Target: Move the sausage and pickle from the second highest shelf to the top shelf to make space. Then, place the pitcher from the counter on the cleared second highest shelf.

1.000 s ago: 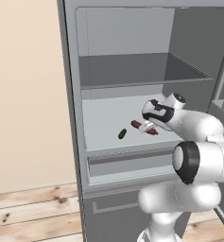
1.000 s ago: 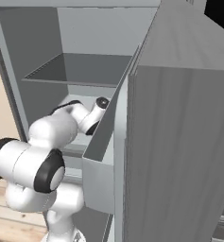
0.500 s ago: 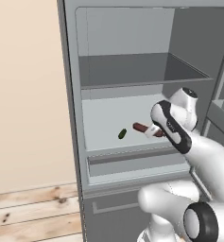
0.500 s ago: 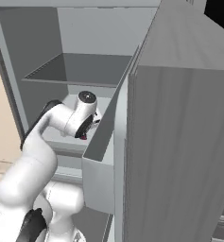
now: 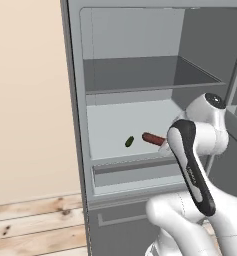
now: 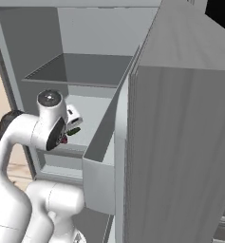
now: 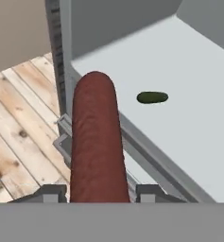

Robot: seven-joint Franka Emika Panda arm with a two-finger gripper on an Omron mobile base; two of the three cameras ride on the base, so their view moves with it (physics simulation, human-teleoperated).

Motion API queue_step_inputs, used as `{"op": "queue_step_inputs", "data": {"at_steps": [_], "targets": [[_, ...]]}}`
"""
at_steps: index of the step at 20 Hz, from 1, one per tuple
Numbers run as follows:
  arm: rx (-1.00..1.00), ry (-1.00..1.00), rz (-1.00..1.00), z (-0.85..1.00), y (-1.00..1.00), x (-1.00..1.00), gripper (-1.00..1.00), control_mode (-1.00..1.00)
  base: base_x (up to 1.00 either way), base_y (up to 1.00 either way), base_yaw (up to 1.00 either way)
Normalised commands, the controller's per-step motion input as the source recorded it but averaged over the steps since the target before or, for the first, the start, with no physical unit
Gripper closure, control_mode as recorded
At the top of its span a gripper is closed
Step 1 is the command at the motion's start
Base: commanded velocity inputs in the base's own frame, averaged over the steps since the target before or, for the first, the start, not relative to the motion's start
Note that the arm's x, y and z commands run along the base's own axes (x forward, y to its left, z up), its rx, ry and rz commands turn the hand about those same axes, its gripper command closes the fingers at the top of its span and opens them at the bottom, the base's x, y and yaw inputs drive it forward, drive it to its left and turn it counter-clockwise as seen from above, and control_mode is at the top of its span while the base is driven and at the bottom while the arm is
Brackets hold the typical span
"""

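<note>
Pickle (image 5: 129,141) on second highest shelf (image 5: 115,130), left of sausage (image 5: 152,138); top shelf (image 5: 140,72) above.

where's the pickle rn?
The pickle lies on the pale second highest shelf, just left of the sausage in the left base view. In the hand view it lies apart from the sausage, to its right.

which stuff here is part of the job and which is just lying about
Job things: sausage between the fingers of the gripper; pickle on the second highest shelf; top shelf.
Lying about: fridge door; wooden floor.
</note>
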Motion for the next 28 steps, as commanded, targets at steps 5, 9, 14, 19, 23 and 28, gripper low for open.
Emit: {"op": "queue_step_inputs", "data": {"at_steps": [5,9,14,19,23,28], "targets": [[-0.01,-0.2,0.0,0.96,0.14,-0.68,1.0,-1.0,0.0,0.0,0.0],[-0.01,-0.16,0.0,1.0,0.02,-0.45,1.0,-1.0,0.0,0.0,0.0],[-0.01,-0.09,0.0,0.99,0.0,-0.33,1.0,-1.0,0.0,0.0,0.0],[0.0,-0.01,0.0,0.7,-0.18,-0.02,1.0,-1.0,0.0,0.0,0.0],[0.0,0.0,0.0,0.43,-0.21,0.09,1.0,-1.0,0.0,0.0,0.0],[0.0,-0.03,0.0,0.07,-0.15,0.4,1.0,-1.0,0.0,0.0,0.0]]}}
